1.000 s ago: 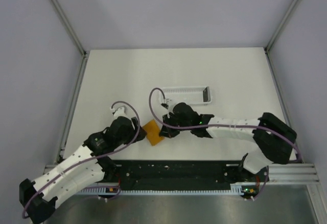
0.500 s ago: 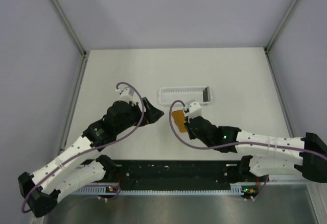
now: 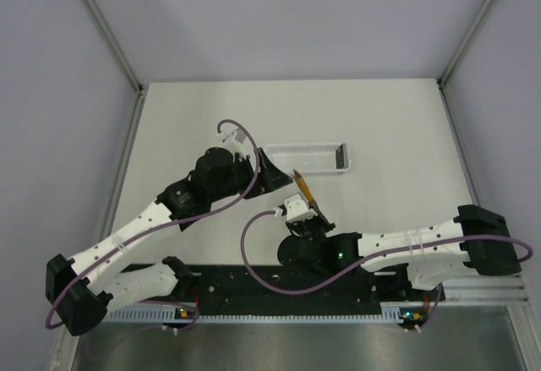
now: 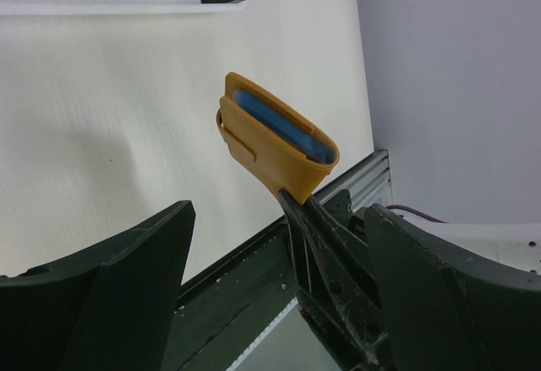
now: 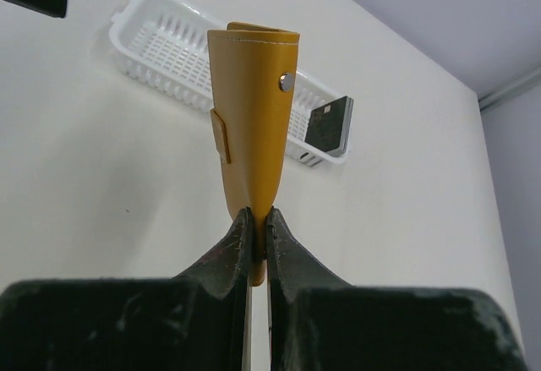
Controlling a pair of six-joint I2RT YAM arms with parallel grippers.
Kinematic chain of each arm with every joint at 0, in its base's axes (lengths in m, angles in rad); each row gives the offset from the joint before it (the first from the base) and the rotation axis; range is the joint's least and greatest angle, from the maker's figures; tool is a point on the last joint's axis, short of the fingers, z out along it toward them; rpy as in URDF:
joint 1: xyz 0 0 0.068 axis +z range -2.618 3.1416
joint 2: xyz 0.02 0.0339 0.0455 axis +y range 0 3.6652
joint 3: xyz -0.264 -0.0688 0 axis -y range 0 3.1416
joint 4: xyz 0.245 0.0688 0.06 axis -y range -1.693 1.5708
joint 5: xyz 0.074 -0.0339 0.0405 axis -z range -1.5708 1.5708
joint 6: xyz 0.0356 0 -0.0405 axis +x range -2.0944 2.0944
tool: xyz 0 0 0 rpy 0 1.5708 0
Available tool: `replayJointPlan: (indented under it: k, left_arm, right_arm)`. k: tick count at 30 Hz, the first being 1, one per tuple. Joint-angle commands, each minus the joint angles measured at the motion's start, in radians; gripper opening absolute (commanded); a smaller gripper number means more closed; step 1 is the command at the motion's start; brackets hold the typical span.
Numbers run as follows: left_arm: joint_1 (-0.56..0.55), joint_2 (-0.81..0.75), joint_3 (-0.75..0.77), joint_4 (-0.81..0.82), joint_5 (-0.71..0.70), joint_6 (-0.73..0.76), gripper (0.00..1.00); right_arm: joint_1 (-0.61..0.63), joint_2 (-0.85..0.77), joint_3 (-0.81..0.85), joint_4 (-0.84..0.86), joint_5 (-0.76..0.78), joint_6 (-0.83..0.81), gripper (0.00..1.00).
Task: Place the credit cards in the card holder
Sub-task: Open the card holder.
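Card holder (image 5: 254, 109) juts lengthwise from the right end effector (image 5: 256, 216), clamped by its near end.

**A:** anyone able to read anything in these? logo, number, sticker, whatever

**B:** nope, nothing legible in any view. The card holder (image 5: 254, 117) is plain orange, just stitching and a blank metal snap (image 5: 286, 82). The dark card (image 5: 328, 126) at the end of the white tray (image 5: 169, 46) is too small and dim to make out any print.

**A:** what about the black rail (image 3: 287, 291) by the arm bases?

**B:** top view only shows a couple of tiny coloured spots (image 3: 412, 312) near it, way too small to read as writing.
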Motion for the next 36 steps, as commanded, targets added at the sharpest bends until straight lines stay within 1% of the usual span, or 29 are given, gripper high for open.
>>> replayJointPlan:
  k: [1, 10, 14, 15, 16, 20, 22, 23, 24, 25, 26, 27, 28, 29, 31, 32, 33, 36]
  left_arm:
    - [-0.013, 0.031, 0.058, 0.092, 0.028, -0.032, 0.88]
    - [-0.078, 0.155, 0.123, 0.124, 0.037, -0.032, 0.89]
    - [-0.096, 0.200, 0.141, 0.122, 0.028, -0.017, 0.88]
    - [-0.098, 0.204, 0.143, 0.124, 0.024, -0.013, 0.84]
    - [-0.099, 0.209, 0.141, 0.124, 0.022, -0.009, 0.75]
    - [-0.099, 0.215, 0.138, 0.124, 0.016, 0.006, 0.38]
    - [-0.099, 0.215, 0.138, 0.124, 0.014, 0.014, 0.09]
    - [-0.099, 0.215, 0.138, 0.119, 0.010, 0.017, 0.00]
    - [-0.099, 0.214, 0.138, 0.113, 0.007, 0.018, 0.00]
    - [-0.099, 0.211, 0.135, 0.112, 0.001, 0.023, 0.00]
    - [-0.099, 0.205, 0.132, 0.109, -0.004, 0.026, 0.00]
    - [-0.099, 0.201, 0.127, 0.107, -0.013, 0.030, 0.00]
    - [-0.101, 0.195, 0.123, 0.101, -0.022, 0.033, 0.00]
    - [-0.099, 0.188, 0.118, 0.093, -0.035, 0.041, 0.00]
    - [-0.099, 0.168, 0.103, 0.076, -0.071, 0.055, 0.00]
    - [-0.098, 0.156, 0.092, 0.072, -0.090, 0.058, 0.00]
    - [-0.096, 0.142, 0.078, 0.070, -0.108, 0.063, 0.00]
    - [-0.095, 0.084, 0.017, 0.101, -0.144, 0.073, 0.00]
  right_arm:
    - [0.045, 0.018, 0.065, 0.015, 0.132, 0.001, 0.00]
    - [0.078, 0.036, 0.098, 0.021, 0.124, 0.001, 0.00]
    - [0.091, 0.030, 0.101, 0.024, 0.120, 0.001, 0.00]
    - [0.092, 0.025, 0.100, 0.027, 0.115, -0.001, 0.00]
    - [0.095, 0.025, 0.097, 0.029, 0.112, 0.001, 0.00]
    - [0.101, 0.013, 0.092, 0.032, 0.111, 0.010, 0.00]
    - [0.103, 0.004, 0.091, 0.033, 0.105, 0.017, 0.00]
    - [0.103, -0.004, 0.089, 0.035, 0.098, 0.022, 0.00]
    - [0.101, -0.012, 0.088, 0.036, 0.088, 0.024, 0.09]
    - [0.101, -0.022, 0.086, 0.044, 0.072, 0.022, 0.21]
    - [0.103, -0.034, 0.081, 0.052, 0.048, 0.022, 0.37]
    - [0.103, -0.056, 0.071, 0.075, 0.019, 0.014, 0.48]
    - [0.103, -0.079, 0.054, 0.114, -0.027, -0.014, 0.57]
    - [0.103, -0.116, 0.026, 0.174, -0.081, -0.063, 0.64]
    - [0.101, -0.201, -0.017, 0.239, -0.205, -0.095, 0.75]
    - [0.103, -0.250, -0.033, 0.246, -0.266, -0.098, 0.78]
    - [0.098, -0.287, -0.047, 0.275, -0.327, -0.105, 0.79]
    - [0.092, -0.387, -0.060, 0.280, -0.432, -0.092, 0.82]
